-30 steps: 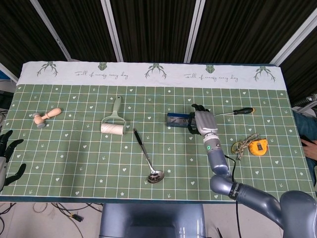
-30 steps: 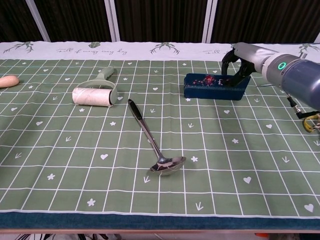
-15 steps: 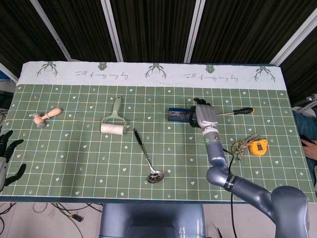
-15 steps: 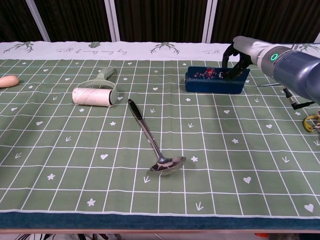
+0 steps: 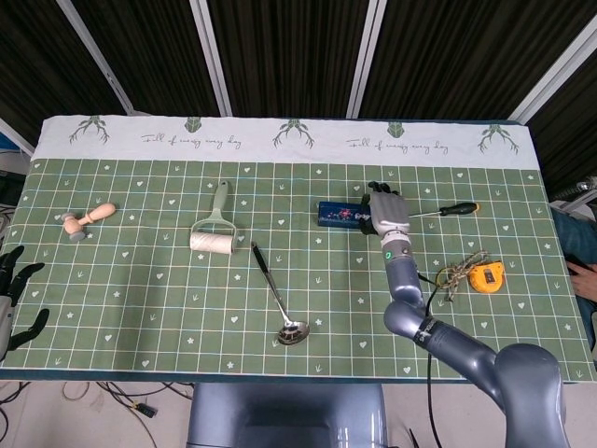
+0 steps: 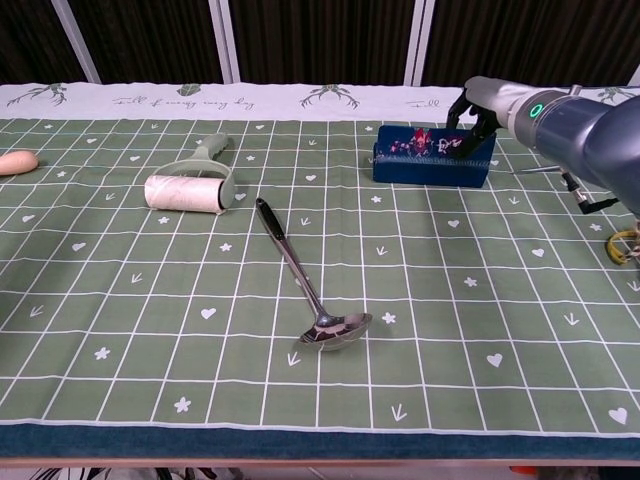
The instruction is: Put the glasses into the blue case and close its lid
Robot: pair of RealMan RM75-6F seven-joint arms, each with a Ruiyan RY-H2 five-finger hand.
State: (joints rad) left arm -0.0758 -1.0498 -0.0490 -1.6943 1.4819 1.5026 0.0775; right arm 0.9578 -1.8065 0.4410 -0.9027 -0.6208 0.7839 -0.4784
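1. Blue case (image 6: 432,160) sitting on the green worktop (image 6: 200,260), toward its far right, long side facing the chest camera.
2. Patterned top surface showing on the case; glasses not made out separately, so cannot tell whether inside, nor whether the lid is fully down.
3. Right hand (image 5: 385,213) at the case's right end, palm down, dark fingers (image 6: 470,118) curled over the top edge and touching it.
4. Cannot tell whether gripping the case or only pressing on it.
5. Left hand (image 5: 13,291) far off to the case's left, at the near left corner of the worktop, fingers spread apart, holding nothing.
6. Screwdriver (image 5: 446,211) just right of the case, beyond the right hand.
7. Tape measure (image 5: 486,276) and tangled cord (image 5: 457,271) nearer the front, right of the case.
8. Ladle (image 6: 305,285) left of the case and nearer the front edge.
9. Lint roller (image 6: 192,184) further left again.
10. Wooden stamp (image 5: 87,220) well left of the case, near the worktop's left edge.
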